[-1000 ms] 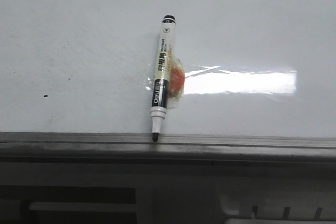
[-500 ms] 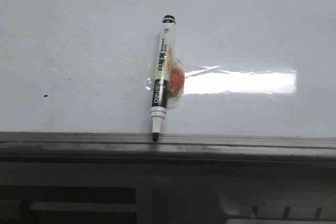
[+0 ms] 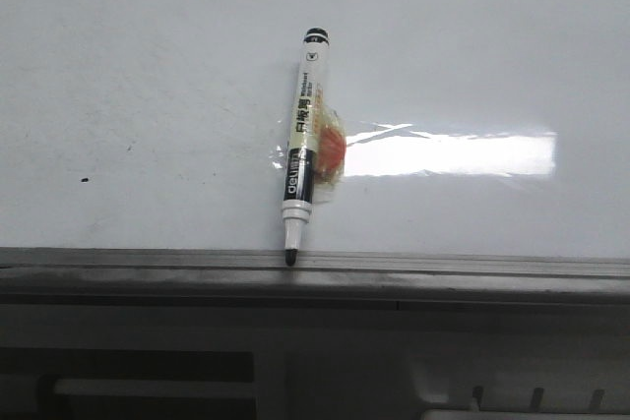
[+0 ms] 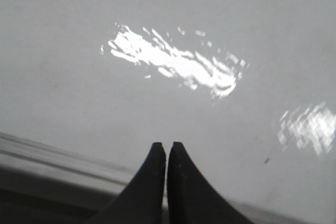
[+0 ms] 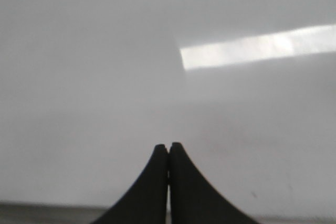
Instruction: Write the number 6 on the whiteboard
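The whiteboard fills the front view, glossy white with a bright rectangular glare and a grey metal rim along its near edge. No number 6 shows on it. A white and black marker lies on the board, uncapped tip toward the rim, with crumpled clear tape and an orange bit beside its barrel. Neither gripper shows in the front view. My left gripper is shut and empty over the board. My right gripper is shut and empty over the board.
A tiny black speck sits on the board at the left. A grey ledge runs below the rim, with darker robot base parts under it.
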You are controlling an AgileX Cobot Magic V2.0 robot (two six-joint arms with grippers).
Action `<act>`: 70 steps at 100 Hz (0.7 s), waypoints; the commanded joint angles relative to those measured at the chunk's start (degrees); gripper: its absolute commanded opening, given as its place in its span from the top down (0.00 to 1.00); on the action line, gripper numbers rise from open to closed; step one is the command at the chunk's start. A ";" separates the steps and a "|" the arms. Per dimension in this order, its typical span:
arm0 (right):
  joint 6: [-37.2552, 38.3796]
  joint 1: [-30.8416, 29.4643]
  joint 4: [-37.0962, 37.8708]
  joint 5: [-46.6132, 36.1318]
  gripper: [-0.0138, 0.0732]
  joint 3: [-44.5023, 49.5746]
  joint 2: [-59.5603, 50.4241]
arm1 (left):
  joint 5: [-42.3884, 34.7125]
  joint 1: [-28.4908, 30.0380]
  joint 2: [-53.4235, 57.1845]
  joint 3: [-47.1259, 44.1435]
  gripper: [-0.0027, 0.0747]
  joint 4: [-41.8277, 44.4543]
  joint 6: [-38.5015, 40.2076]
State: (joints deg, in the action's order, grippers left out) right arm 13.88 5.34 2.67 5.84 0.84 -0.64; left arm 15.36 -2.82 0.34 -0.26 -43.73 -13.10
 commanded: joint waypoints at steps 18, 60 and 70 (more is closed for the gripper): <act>-0.40 -0.19 -17.69 -14.52 0.89 0.45 -1.08 | -7.47 -0.45 1.73 -1.62 0.99 -17.83 -0.14; -3.56 -0.19 -0.99 16.26 0.89 -23.94 9.54 | 11.76 -1.77 -23.19 24.61 0.97 12.38 -3.21; -3.56 -0.19 -1.42 16.30 0.82 -26.19 13.51 | 12.65 -5.00 -30.26 28.41 0.82 11.93 -5.02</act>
State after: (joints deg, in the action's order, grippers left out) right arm 11.30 5.34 0.00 24.81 -21.78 8.89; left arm 29.26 -5.41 -24.27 23.51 -31.45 -16.58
